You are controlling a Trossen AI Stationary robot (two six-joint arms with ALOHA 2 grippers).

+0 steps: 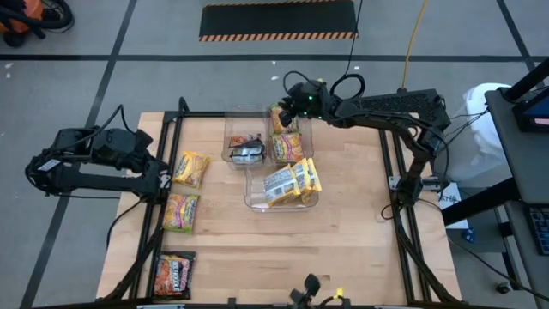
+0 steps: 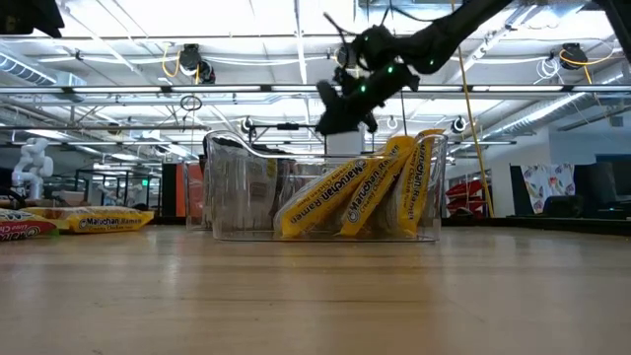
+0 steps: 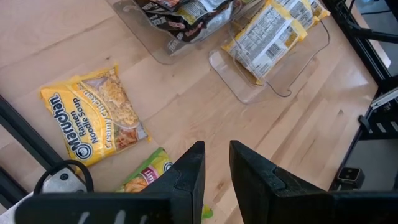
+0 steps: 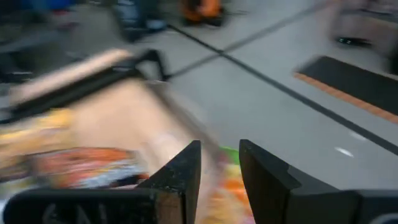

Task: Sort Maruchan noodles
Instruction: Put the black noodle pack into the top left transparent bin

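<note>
A: Where were the Maruchan noodles (image 1: 291, 182)?

B: Yellow packets leaned in a clear bin (image 1: 254, 202) nearer the table's front than the right claw (image 1: 296, 101), which hung above the far bins, fingers parted, holding nothing. More packets filled those bins.

A: And the left claw (image 3: 216, 169)?

B: Slightly parted and empty, beside a loose yellow packet (image 3: 94, 116) on the wooden table (image 1: 343, 232).

Three clear bins (image 1: 247, 202) sit together mid-table (image 1: 343, 240): two side by side at the far edge, one nearer in front, each holding noodle packets (image 1: 292, 181). Three more packets (image 1: 191, 168) lie in a row down the table's left side, well apart from the bins
</note>
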